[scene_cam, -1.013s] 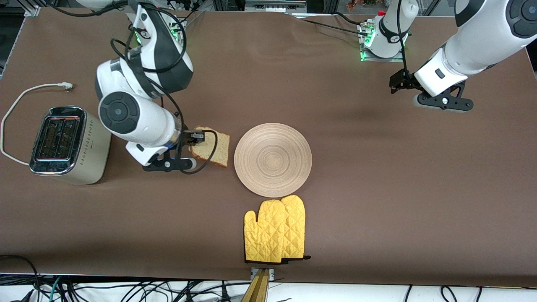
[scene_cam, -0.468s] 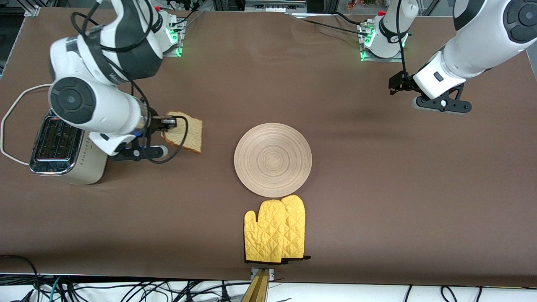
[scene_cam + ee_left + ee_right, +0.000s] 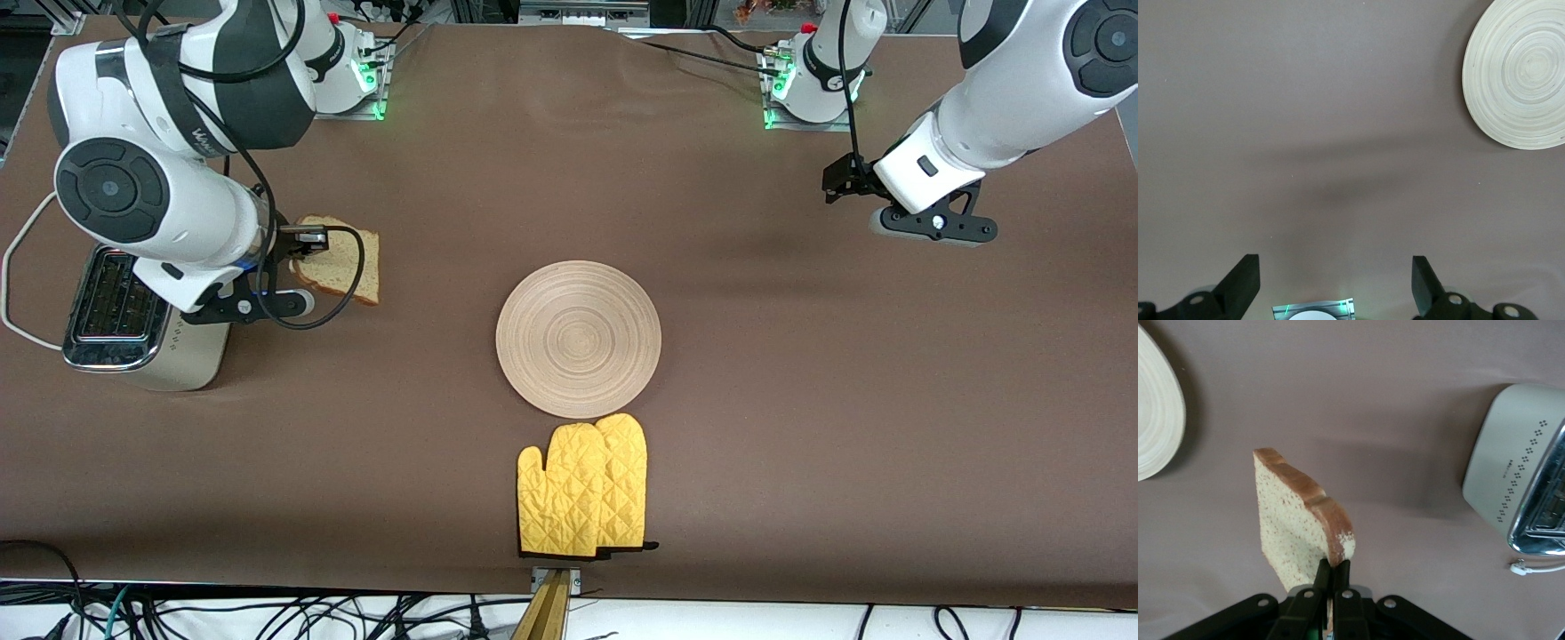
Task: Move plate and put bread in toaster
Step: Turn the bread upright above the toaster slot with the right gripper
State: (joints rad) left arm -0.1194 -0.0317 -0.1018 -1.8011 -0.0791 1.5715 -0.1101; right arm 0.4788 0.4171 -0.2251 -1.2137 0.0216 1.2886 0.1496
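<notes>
My right gripper (image 3: pixel 300 242) (image 3: pixel 1333 568) is shut on one corner of the bread (image 3: pixel 342 265) (image 3: pixel 1295 523), a tan slice with a brown crust, held in the air over the cloth beside the toaster (image 3: pixel 133 307) (image 3: pixel 1521 487). The cream toaster with its chrome two-slot top stands at the right arm's end of the table. The round beige plate (image 3: pixel 578 338) (image 3: pixel 1518 73) (image 3: pixel 1155 413) lies flat mid-table. My left gripper (image 3: pixel 845 182) (image 3: pixel 1335 283) hangs open over bare cloth at the left arm's end, holding nothing.
A yellow oven mitt (image 3: pixel 582 489) lies just nearer the front camera than the plate, touching its rim. The toaster's white cord (image 3: pixel 18 258) loops toward the table's edge. Brown cloth (image 3: pixel 845 400) covers the table.
The right arm has carried the bread away from the plate toward the toaster and a little higher in the front view. The left arm has drifted only slightly.
</notes>
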